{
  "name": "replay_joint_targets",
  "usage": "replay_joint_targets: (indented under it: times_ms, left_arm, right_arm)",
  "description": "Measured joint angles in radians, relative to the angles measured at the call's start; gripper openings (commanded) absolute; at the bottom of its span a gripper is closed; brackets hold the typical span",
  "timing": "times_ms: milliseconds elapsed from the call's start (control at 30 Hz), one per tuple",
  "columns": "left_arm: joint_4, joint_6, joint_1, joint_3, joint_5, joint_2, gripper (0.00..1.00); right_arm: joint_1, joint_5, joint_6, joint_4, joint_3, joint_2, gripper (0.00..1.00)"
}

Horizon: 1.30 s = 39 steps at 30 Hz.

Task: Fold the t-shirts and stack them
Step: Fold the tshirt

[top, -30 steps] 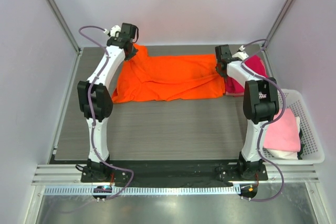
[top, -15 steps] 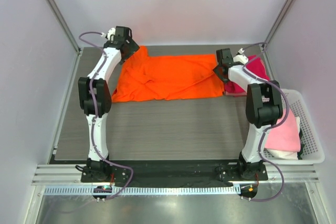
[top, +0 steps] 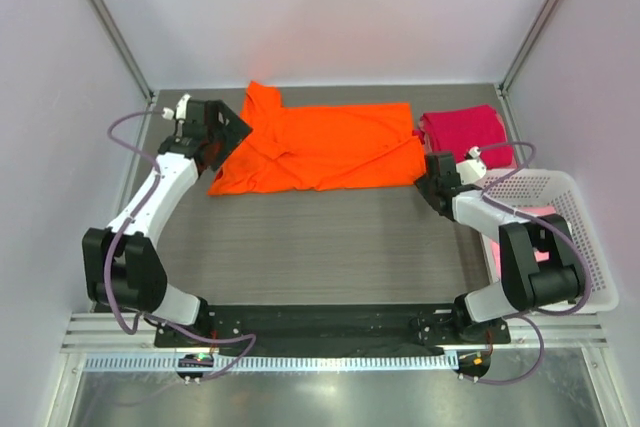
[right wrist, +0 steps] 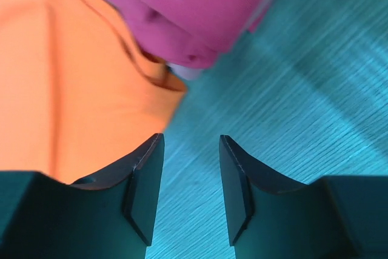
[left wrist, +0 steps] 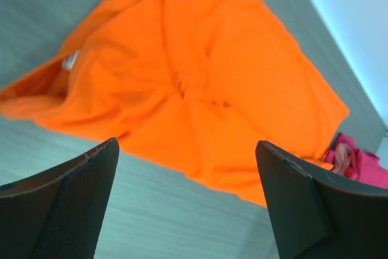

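Shirts lie along the far side of the table (top: pixel 320 247). An orange t-shirt (top: pixel 320 147) is spread out flat and wide there, with one sleeve pointing toward the back wall and soft creases running through its middle. Just beside its right edge sits a magenta t-shirt (top: pixel 462 130), folded into a small, neat square in the far right corner. In the right wrist view the corner of the orange t-shirt (right wrist: pixel 66 77) touches the edge of the magenta t-shirt (right wrist: pixel 194 4).

A white basket (top: pixel 592 247) stands at the right edge of the table. Some pale pink cloth (top: pixel 540 213) shows inside it, mostly hidden behind the right arm.

The left gripper (top: pixel 238 135) sits at the left end of the orange t-shirt, above its near left part. In the left wrist view the left gripper (left wrist: pixel 187 147) has its fingers spread wide apart with nothing between them; the orange t-shirt (left wrist: pixel 200 77) lies beyond them, and a bit of the magenta t-shirt (left wrist: pixel 357 162) shows at the far right.

The right gripper (top: pixel 432 169) is just beside the near right corner of the orange t-shirt. In its own camera the right gripper (right wrist: pixel 191 141) has its fingers partly apart, with only bare table showing in the gap. Neither gripper holds any cloth.
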Motion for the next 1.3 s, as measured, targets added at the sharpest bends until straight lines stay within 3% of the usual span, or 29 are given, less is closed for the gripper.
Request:
replay_joint_targets:
  times_ms: [167,333,467,500,567,767,933,1300]
  left_arm:
    - [0.107,-0.04,0.0,-0.238,0.056,-0.054,0.92]
    - [0.141,-0.04,0.0,-0.376,0.074,-0.057,0.93]
    - [0.179,-0.04,0.0,-0.441,0.048,-0.105,0.93]
    - [0.187,-0.04,0.0,-0.458,0.04,-0.122,0.93]
    - [0.203,-0.04,0.0,-0.487,0.018,-0.145,0.93]
    - [0.228,-0.03,0.003,-0.502,-0.021,-0.125,0.91]
    - [0.24,-0.02,0.013,-0.502,-0.057,-0.064,0.79]
    - [0.328,-0.084,0.056,-0.531,-0.127,0.032,0.66]
  right_arm:
    - [0.001,-0.022,0.038,0.083,-0.023,0.106,0.47]
    - [0.001,-0.017,0.078,0.217,-0.014,0.179,0.5]
    - [0.001,-0.013,0.095,0.284,0.018,0.243,0.31]
    - [0.001,-0.012,0.096,0.29,0.029,0.258,0.15]
    - [0.001,-0.008,0.087,0.294,0.05,0.291,0.01]
    - [0.008,0.009,0.078,0.274,0.079,0.309,0.01]
    - [0.017,0.02,0.07,0.251,0.048,0.271,0.01]
    - [0.028,0.027,0.057,0.226,0.017,0.221,0.01]
